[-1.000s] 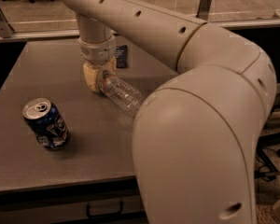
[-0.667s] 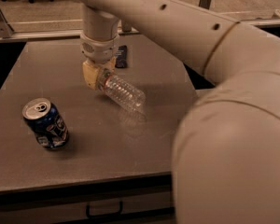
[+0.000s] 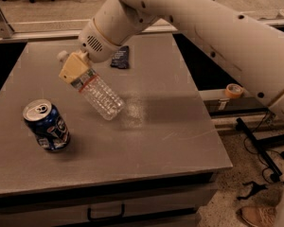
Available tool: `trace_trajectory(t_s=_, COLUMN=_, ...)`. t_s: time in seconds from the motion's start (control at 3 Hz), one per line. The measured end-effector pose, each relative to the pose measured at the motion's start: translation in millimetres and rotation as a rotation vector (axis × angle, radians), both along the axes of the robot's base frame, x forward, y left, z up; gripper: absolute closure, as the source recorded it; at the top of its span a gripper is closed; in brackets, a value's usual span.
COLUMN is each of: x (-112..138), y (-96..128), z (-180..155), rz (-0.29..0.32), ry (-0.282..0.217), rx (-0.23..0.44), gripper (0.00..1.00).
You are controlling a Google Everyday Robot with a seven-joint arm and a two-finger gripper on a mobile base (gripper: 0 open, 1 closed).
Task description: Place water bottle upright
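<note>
- I am seeing the cream two-finger gripper (image 3: 75, 71) hanging over the grey table (image 3: 170, 126), above and to the right of the upright blue soda can (image 3: 46, 125).
- It is clenching the small clear ribbed plastic water bottle (image 3: 102, 98) at the neck, just under its white cap.
- The bottle is leaning steeply to the can's right, cap uppermost; I cannot tell whether its base is touching the table.
- A dark flat packet (image 3: 119, 57) is lying well behind the can.

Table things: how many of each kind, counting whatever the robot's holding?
Bottles: 1, the water bottle, tilted, neck in the pincer above the table.
Cans: 1, blue soda can.
Dark packets: 1.
Total: 3.
</note>
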State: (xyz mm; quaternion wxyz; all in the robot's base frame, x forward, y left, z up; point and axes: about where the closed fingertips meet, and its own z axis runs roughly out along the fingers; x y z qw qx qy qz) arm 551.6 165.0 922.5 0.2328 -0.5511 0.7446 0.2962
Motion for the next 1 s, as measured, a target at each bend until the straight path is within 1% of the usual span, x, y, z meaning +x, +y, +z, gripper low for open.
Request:
trace_trajectory(t_s=0.33, x=8.7, y=4.8, z=45.8, rz=0.012, ry=-0.078, rx=0.323, gripper=1.0)
trace_trajectory(t_s=0.67, x=23.9, y=-30.0, z=76.4, rz=-0.027, ry=-0.219, rx=0.497, gripper=1.0)
trace_trajectory(t_s=1.0, x=23.3, y=-55.8, z=84.6, rz=-0.022, ry=-0.315, rx=0.506, gripper=1.0)
